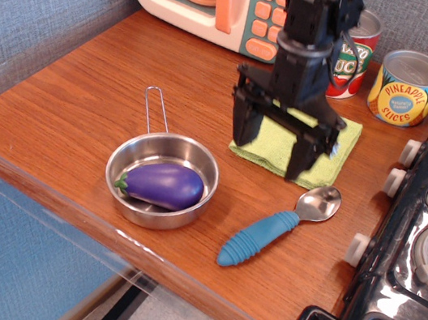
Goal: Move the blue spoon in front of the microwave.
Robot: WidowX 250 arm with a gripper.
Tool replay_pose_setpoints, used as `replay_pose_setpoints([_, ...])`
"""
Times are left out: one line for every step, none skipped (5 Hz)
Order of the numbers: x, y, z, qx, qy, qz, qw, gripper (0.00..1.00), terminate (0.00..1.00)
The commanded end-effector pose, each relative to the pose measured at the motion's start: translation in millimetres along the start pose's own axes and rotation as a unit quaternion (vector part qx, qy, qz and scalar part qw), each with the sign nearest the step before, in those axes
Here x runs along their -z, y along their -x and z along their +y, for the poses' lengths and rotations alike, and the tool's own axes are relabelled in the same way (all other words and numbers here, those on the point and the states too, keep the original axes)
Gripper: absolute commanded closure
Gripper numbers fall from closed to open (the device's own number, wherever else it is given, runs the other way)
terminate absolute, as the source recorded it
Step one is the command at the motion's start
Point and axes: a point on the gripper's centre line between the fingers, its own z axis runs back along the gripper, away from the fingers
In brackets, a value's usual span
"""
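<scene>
The blue spoon (272, 226) lies on the wooden counter near the front right, ribbed blue handle toward the front left, silver bowl toward the stove. The microwave (224, 1) stands at the back, with a teal panel and salmon buttons and handle. My gripper (271, 151) is open, fingers pointing down, over the green cloth (339, 148). It hovers just behind and above the spoon and holds nothing.
A steel pan (163, 182) holding a purple eggplant (162, 184) sits left of the spoon. Two cans, tomato (360, 49) and pineapple (405, 87), stand at the back right. A toy stove (427, 237) borders the right side. The counter's front edge is close to the spoon.
</scene>
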Motion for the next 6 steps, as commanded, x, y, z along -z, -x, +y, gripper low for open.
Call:
replay_pose_setpoints([6.0, 34.4, -25.2, 0.061, -0.010, -0.019, 0.9979, 0.00, 0.00])
replay_pose_setpoints([17.6, 32.4, -26.7, 0.056, -0.009, -0.016, 0.9983, 0.00, 0.00])
replay_pose_setpoints([26.8, 30.6, -28.5, 0.053, -0.010, -0.025, 0.9983, 0.00, 0.00])
replay_pose_setpoints([35.6, 29.1, -30.6, 0.047, -0.007, -0.036, 0.9982, 0.00, 0.00])
replay_pose_setpoints([46.9, 24.2, -26.6, 0.033, -0.005, -0.042, 0.9986, 0.00, 0.00])
replay_pose_setpoints([53.2, 19.9, -20.0, 0.013, 0.000, -0.039, 0.9992, 0.00, 0.00])
